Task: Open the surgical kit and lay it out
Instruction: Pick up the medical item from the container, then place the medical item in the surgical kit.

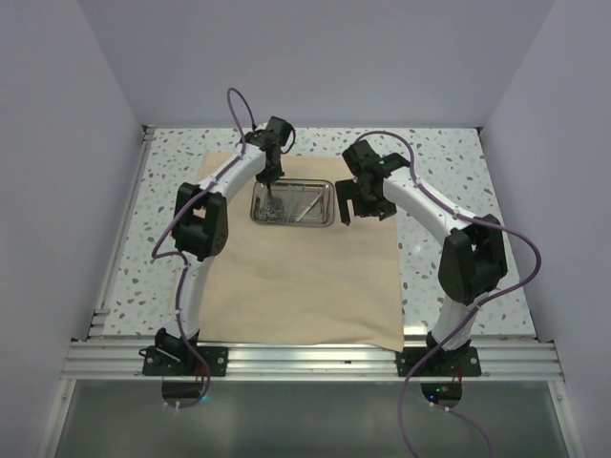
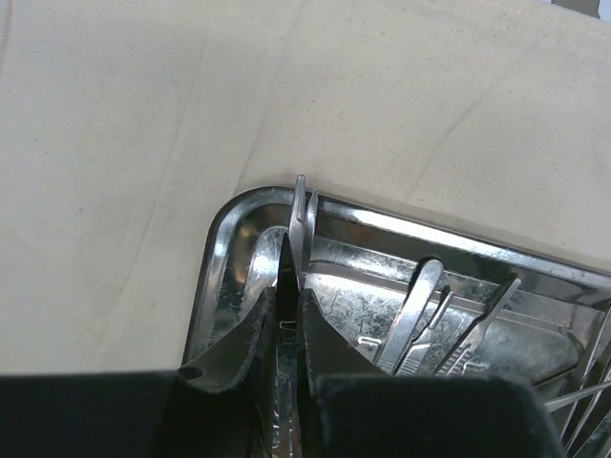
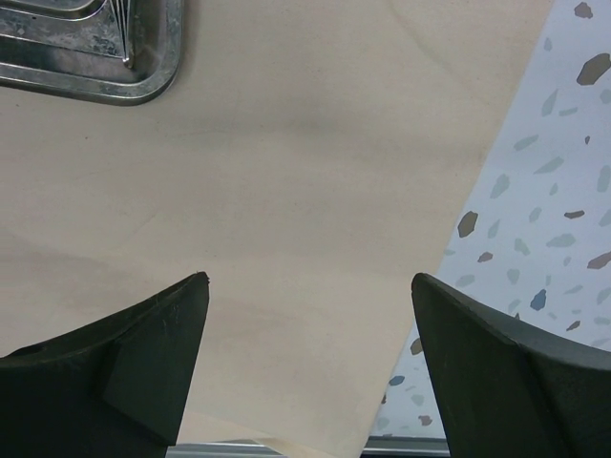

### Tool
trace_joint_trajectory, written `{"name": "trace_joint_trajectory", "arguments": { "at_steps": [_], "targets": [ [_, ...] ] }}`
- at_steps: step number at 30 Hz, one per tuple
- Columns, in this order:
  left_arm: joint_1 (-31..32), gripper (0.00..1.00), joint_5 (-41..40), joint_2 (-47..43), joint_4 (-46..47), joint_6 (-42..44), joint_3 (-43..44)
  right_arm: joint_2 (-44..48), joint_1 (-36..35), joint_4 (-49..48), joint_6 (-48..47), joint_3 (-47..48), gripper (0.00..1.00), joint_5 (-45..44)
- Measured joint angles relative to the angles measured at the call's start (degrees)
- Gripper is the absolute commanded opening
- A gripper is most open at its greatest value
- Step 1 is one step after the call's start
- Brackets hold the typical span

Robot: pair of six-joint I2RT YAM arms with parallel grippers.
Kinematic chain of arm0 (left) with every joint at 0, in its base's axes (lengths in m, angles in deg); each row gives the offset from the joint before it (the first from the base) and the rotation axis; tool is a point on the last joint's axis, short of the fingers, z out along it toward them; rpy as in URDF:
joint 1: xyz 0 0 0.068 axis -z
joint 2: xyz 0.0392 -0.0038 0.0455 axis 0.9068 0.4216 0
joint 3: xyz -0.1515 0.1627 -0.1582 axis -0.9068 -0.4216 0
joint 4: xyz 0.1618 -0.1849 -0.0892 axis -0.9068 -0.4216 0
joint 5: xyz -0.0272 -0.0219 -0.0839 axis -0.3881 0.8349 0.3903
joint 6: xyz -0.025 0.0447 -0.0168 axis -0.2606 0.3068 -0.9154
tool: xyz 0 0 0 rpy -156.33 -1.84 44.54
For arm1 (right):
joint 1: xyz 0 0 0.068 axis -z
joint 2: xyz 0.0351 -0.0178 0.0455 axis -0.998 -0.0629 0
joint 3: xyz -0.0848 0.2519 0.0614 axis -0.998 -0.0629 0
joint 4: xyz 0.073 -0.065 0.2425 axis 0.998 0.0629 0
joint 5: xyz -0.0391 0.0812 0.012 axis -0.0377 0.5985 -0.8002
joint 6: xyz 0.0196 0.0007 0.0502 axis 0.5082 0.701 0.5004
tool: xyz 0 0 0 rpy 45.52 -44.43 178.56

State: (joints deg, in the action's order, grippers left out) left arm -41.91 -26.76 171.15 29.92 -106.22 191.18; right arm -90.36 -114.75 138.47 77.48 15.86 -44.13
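Two arms stand over the spread cloth wrap (image 1: 296,286), which lies flat on the table (image 1: 449,162), and the left is the one that matters. Its pincer (image 2: 291,277) is down in the 9 o'clock end of the steel tray (image 2: 430,232), jaws pressed together on a thin instrument, scissors (image 2: 302,205) by the look of the two blades poking out past the fingertips. The scissors run in line with the fingers, blades aimed at the tray's corner wall; I cannot tell whether they touch it or clear the rim. The tray sits toward 12 o'clock on the cloth, its long side running 9 to 3, and the other instruments (image 2: 415,305) lie further along it toward 3 o'clock, apart from the held piece. Bare cloth opens out at 6 o'clock of the tray, toward the arm bases, and I would guess that is where the piece belongs, so the coming move looks like a lift straight up and then a carry toward 6 o'clock. The right pincer (image 3: 310,277) hangs just off the tray's 3 o'clock end, jaws wide apart with nothing between them, over cloth near the wrap's edge. It is farther from most of the remaining instruments, the left nearer the scissors
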Motion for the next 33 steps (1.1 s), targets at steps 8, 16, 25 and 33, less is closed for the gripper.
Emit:
{"name": "trace_joint_trajectory", "arguments": {
  "at_steps": [8,16,25,33],
  "targets": [
    [0.0,0.00,-0.8,-0.7,-1.8,0.0,-0.8,0.0,0.0,-0.9,0.3,0.0,0.91,3.4],
    [0.3,0.00,-0.8,-7.1,-2.2,0.1,-6.0,0.0,0.0,-1.3,0.5,0.0,0.96,4.4],
    [5.9,0.00,-0.1,-28.2,0.3,-2.1,-27.0,3.7,0.0,-1.2,1.3,-2.3,0.98,2.6],
    [26.6,0.00,2.2,-44.4,4.9,-14.2,-53.6,13.2,0.0,1.1,4.0,-5.7,0.99,1.8]
  ]
}}
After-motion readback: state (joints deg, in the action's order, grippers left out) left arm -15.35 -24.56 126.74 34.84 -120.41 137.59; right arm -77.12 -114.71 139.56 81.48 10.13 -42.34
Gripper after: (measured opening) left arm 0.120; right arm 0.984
